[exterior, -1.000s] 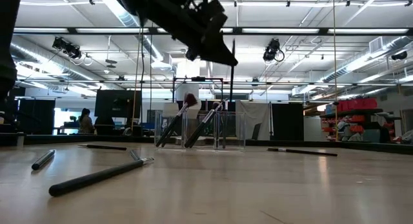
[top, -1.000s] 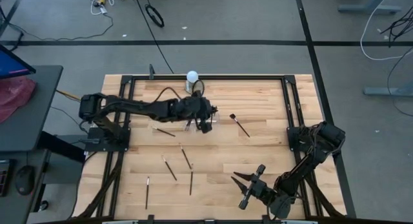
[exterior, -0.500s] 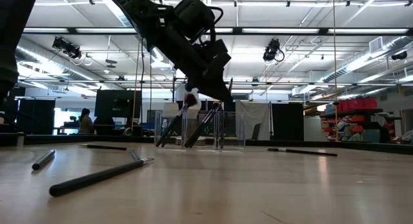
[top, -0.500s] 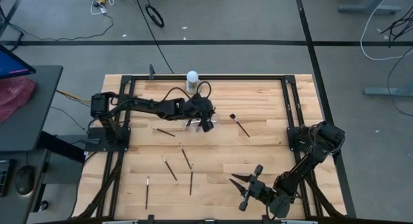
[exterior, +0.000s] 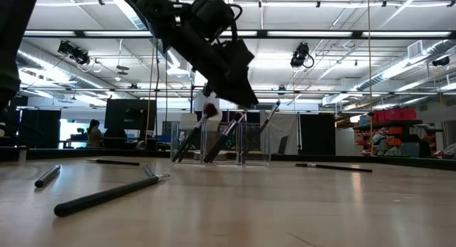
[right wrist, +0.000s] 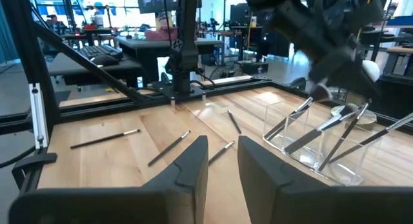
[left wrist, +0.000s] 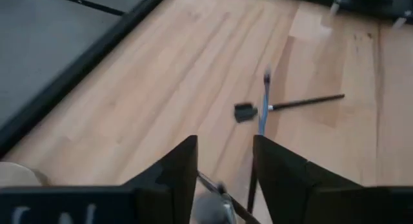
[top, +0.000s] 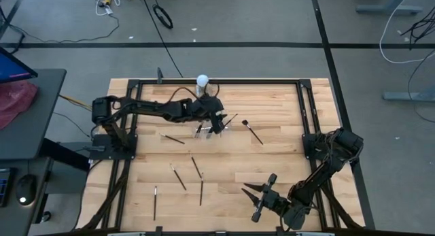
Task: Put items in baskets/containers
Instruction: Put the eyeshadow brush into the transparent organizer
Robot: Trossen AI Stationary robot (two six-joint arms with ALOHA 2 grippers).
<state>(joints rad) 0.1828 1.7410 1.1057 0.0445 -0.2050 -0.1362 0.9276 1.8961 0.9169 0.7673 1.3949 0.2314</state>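
Note:
A clear plastic holder (exterior: 249, 144) stands at the table's far middle, also seen in the high view (top: 212, 129) and the right wrist view (right wrist: 322, 161). Four dark-handled brushes lean in it, bristles up; one brush (exterior: 270, 116) tilts toward the table's right (top: 231, 119). My left gripper (top: 217, 120) hovers just above the holder (exterior: 246, 97), open and empty (left wrist: 226, 166). Several brushes lie flat on the wood, among them one (top: 252, 132) right of the holder and one (top: 173, 139) left of it. My right gripper (top: 258, 197) waits open near the front edge.
A white ball on a grey base (top: 202, 80) stands at the far edge behind the holder. Loose brushes (top: 196, 166) (top: 155, 202) lie across the table's near left half. A black frame rail (top: 217, 80) runs round the table.
My left gripper has come down over the holder and then shifted slightly toward the far edge. A fourth brush now stands in the holder, its top leaning toward the table's right.

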